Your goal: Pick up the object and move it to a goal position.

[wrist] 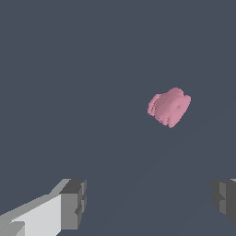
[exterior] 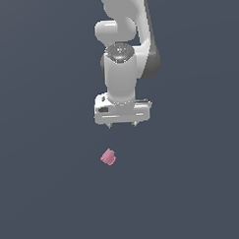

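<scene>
The object (exterior: 108, 157) is a small matte pink lumpy piece lying on the dark grey floor, in front of the arm and slightly toward the exterior view's left. In the wrist view the object (wrist: 169, 106) shows its ribbed, rounded shape. My gripper (exterior: 122, 125) hangs above it, pointing down, with its two short fingertips spread wide apart. It is open and empty. In the wrist view the fingers (wrist: 73, 204) stand far apart, with the object beyond them and apart from both.
The dark grey floor (exterior: 46, 193) spreads flat on all sides. The white arm (exterior: 121, 67) rises behind the gripper.
</scene>
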Available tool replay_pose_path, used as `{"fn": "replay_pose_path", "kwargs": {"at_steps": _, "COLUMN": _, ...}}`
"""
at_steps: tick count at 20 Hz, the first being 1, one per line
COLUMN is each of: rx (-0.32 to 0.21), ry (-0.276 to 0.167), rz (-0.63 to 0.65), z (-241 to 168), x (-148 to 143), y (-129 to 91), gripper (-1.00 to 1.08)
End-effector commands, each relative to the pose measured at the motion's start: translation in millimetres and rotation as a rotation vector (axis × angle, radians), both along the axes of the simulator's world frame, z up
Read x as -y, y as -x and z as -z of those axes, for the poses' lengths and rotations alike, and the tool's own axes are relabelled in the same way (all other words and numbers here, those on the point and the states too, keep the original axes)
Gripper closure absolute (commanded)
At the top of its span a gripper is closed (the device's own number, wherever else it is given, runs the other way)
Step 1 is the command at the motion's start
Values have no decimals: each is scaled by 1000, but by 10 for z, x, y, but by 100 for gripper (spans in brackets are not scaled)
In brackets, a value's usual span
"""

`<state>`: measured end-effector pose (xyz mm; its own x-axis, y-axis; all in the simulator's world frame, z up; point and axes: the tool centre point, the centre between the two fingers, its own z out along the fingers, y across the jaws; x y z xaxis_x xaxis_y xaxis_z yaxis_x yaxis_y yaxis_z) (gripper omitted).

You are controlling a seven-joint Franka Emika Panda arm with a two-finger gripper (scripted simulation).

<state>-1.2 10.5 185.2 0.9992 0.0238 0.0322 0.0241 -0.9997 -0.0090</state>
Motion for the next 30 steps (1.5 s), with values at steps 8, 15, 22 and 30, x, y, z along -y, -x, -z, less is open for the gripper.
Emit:
{"fn": "replay_pose_path", "kwargs": {"at_steps": 8, "rx": 29, "ry": 21, "rz": -34, "z": -125, "x": -82, "y": -61, "gripper": -92}}
{"fn": "replay_pose_path", "kwargs": {"at_steps": 15, "rx": 35, "ry": 25, "rz": -42, "z": -150, "x": -98, "y": -73, "gripper": -92}}
{"fn": "replay_pose_path", "kwargs": {"at_steps": 22, "rx": 31, "ry": 30, "rz": -97, "z": -95, "x": -58, "y": -123, "gripper": -92}}
{"fn": "replay_pose_path", "kwargs": {"at_steps": 30, "rx": 19, "ry": 38, "rz": -230, "z": 50, "x": 47, "y": -238, "gripper": -92}}
